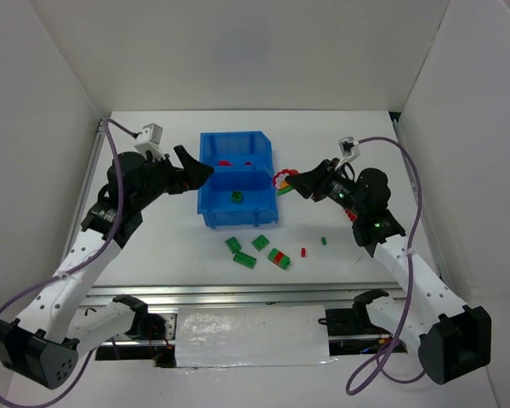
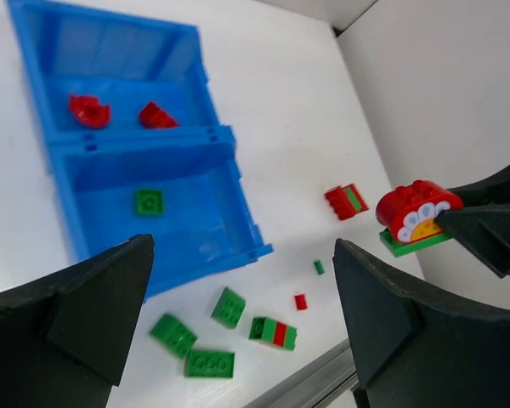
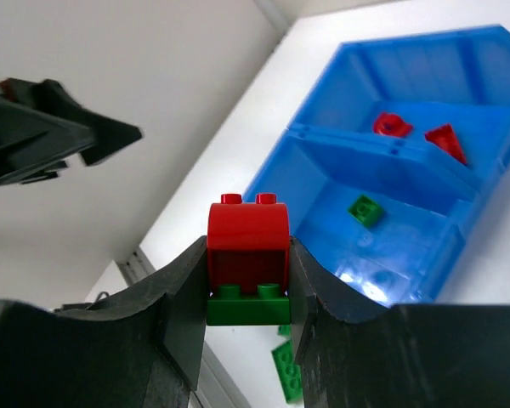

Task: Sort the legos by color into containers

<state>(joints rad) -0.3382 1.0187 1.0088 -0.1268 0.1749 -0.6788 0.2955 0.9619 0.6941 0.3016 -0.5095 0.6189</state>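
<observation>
Legos (image 1: 246,259) mostly loose on the table (image 1: 153,255); just 2 red and 1 green in the blue bin (image 1: 238,218). Right tool (image 3: 246,272) clamps a red-green pair (image 3: 247,229) beside the bin, left tool (image 2: 244,255) apart, empty.

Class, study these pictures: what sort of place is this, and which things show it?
Probably a robotics lab test cell: white panels enclose a table, two robot arms stand at its near edge, and lego bricks lie beside a blue bin.

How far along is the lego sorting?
Done: two red pieces in the far compartment, one green brick in the near compartment. In hand: the right gripper clamps a red-green pair. Remaining: several loose pieces on the table.
</observation>
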